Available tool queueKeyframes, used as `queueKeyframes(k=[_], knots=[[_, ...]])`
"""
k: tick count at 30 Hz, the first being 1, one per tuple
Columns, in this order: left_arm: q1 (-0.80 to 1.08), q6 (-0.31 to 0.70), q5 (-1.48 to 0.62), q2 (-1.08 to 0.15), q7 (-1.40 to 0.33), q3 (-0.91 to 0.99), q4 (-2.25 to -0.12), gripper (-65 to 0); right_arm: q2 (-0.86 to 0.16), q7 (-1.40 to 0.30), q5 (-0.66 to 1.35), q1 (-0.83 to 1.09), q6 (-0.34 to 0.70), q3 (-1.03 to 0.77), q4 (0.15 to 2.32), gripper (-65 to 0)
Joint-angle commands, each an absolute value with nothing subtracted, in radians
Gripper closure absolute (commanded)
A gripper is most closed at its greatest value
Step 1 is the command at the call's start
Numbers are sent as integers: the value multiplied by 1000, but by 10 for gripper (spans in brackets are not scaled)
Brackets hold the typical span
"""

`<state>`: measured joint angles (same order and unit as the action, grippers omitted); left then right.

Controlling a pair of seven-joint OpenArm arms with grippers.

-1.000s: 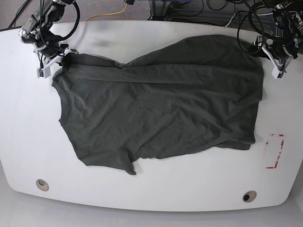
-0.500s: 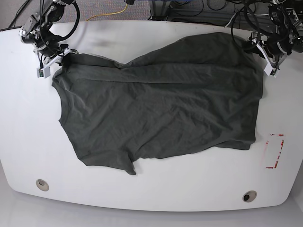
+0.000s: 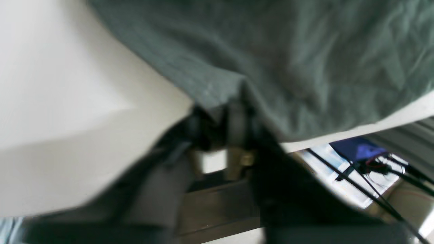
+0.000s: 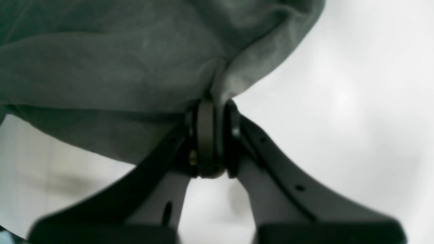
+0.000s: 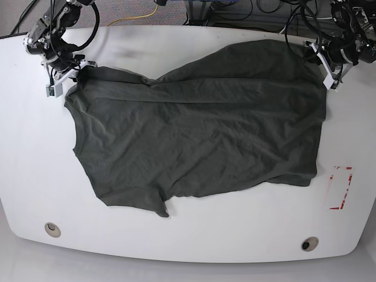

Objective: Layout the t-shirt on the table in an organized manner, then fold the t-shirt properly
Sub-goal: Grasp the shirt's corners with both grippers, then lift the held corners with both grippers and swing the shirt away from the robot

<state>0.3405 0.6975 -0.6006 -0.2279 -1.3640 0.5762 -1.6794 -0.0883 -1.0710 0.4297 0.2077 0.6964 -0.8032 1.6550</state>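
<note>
Right gripper (image 4: pixel 215 101): black jaws clamped together on a pinched fold of the dark charcoal, wrinkled cloth t-shirt (image 5: pixel 200 129), at the shirt's far-left corner in the base view.

Left gripper (image 3: pixel 234 101): wrist view is blurred, but the jaws look pressed together with the shirt's edge bunched between them; that is the far-right corner in the base view.

The shirt lies spread over the middle of the glossy white tabletop with curved edges (image 5: pixel 176 241), mostly flat, creased, with a folded-under strip along its near-right hem.

Right of the shirt, apart from it, is a red tape rectangle (image 5: pixel 341 188). Two round grommet holes sit near the front edge, left (image 5: pixel 52 228) and right (image 5: pixel 309 243). Cables hang beyond the far edge.
</note>
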Motion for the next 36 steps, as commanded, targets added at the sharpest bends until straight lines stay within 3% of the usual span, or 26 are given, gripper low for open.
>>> queueKeyframes(k=[1, 6, 16, 29, 36], knots=[[351, 698, -572, -229, -1396, 562, -1679, -3, -102, -1059, 443, 196, 698, -806, 1676, -48], [351, 698, -576, -229, -1396, 562, -1730, 0, -102, -1059, 443, 194, 698, -806, 1698, -44], [275, 698, -653, -234, -1396, 565, -1916, 0, -65, -1162, 443, 173, 698, -808, 1946, -43], [160, 698, -839, -334, -1396, 618, -1917, 0, -76, -1219, 443, 114, 698, -814, 2014, -43], [35, 698, -894, -351, -1396, 676, -1916, 0, -137, -1221, 443, 28, 698, -811, 2020, -43]])
